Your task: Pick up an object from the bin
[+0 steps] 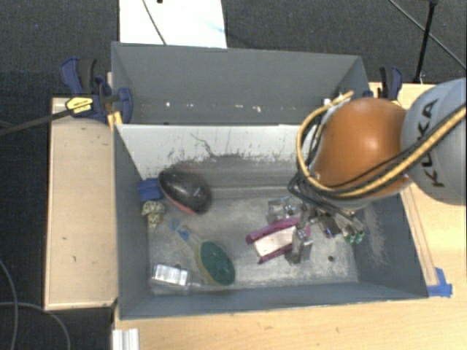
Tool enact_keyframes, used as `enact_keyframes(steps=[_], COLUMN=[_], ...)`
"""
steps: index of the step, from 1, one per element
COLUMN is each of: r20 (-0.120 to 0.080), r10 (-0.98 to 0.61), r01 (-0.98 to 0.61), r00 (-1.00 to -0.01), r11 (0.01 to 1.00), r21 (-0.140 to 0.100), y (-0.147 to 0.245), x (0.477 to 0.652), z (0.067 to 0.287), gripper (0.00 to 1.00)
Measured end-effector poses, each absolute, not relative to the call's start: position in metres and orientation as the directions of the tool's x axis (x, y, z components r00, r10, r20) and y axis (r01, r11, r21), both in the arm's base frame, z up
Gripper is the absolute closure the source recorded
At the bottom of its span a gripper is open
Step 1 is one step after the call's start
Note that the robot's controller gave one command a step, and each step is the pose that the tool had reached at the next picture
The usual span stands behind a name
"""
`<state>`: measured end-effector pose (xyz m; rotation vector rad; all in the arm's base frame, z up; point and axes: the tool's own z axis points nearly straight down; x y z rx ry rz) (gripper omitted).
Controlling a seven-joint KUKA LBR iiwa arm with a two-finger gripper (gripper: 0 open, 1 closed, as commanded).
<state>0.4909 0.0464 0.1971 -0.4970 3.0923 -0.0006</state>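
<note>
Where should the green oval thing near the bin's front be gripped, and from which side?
Probably across its narrow middle, from above: the green oval thing lies flat on the bin floor, longer than wide, so that span is the shortest.

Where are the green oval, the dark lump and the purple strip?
green oval (217, 262): camera view, middle of its top face.
dark lump (186, 189): camera view, middle of its rounded back.
purple strip (268, 231): camera view, halfway along its length.
</note>
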Motion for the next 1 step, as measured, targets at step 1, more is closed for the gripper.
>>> enact_keyframes(steps=[1], r20=[-0.011], r10=[-0.317], r01=[-0.317], r00=[-0.948], r11=[0.948], r21=[-0.002], y=[0.0470], x=[0.4848], z=[0.2885], gripper=[1.00])
